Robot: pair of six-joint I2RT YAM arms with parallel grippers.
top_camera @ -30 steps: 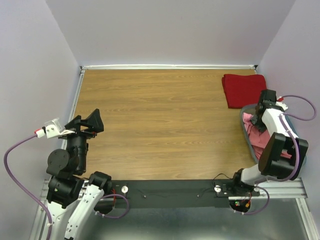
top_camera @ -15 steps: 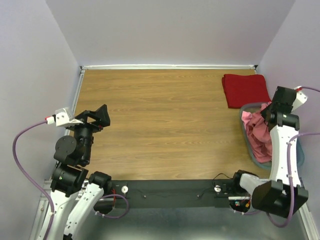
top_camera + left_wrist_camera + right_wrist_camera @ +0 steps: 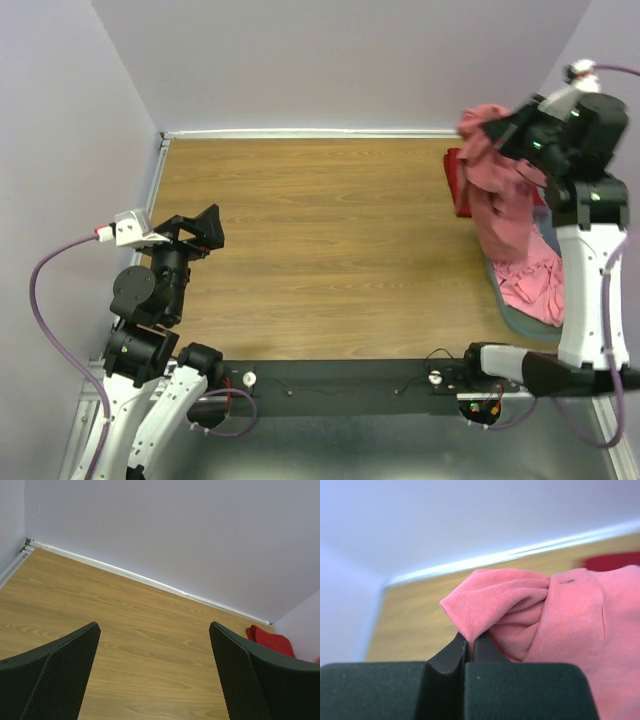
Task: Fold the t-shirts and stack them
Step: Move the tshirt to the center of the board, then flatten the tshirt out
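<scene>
My right gripper (image 3: 503, 128) is raised high at the back right, shut on a fold of a salmon-pink t-shirt (image 3: 505, 215) that hangs down from it. In the right wrist view the closed gripper (image 3: 470, 641) pinches an edge of that pink cloth (image 3: 560, 615). More pink cloth (image 3: 535, 285) trails into the grey-blue basket (image 3: 512, 312) below. A deep red t-shirt (image 3: 456, 178) lies folded on the table's back right corner, mostly hidden behind the hanging shirt; the left wrist view shows it far off (image 3: 267, 640). My left gripper (image 3: 205, 232) hovers open at the left, nothing between its fingers (image 3: 65, 675).
The wooden table (image 3: 320, 240) is walled in at the back and on both sides. The basket sits against the right wall. A black rail (image 3: 340, 385) runs along the near edge between the arm bases.
The right gripper has shut on a pink t-shirt in the basket and lifted it up and back, so the cloth now hangs over the red one. The left arm has shifted slightly.
</scene>
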